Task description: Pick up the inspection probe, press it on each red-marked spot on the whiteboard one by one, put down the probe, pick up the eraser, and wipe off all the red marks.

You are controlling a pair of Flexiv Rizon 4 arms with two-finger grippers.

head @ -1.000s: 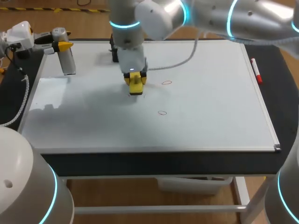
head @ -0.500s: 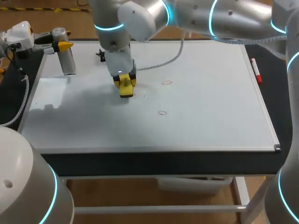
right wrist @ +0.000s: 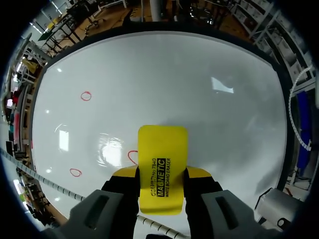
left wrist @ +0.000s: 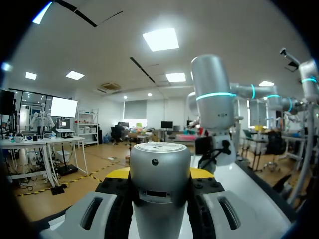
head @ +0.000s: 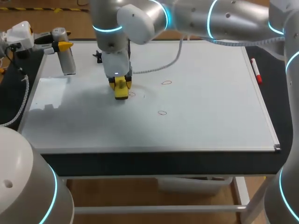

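One mark (right wrist: 130, 157) half-hidden behind eraser (right wrist: 162, 169), right fingers (right wrist: 199, 173) clamping it, left fingers (left wrist: 115, 173) clamping probe (left wrist: 159, 169)

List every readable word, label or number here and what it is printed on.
"MAGNETIC WHITE BOARD ERASER": black print on the yellow rectangular eraser held in the right claw.
A smaller line beside it: too small to read.
Nothing readable on the glossy whiteboard, red marker pen, grey cylindrical probe.

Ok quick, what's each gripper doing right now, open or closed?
Left gripper: shut on the inspection probe.
Right gripper: shut on the yellow eraser.
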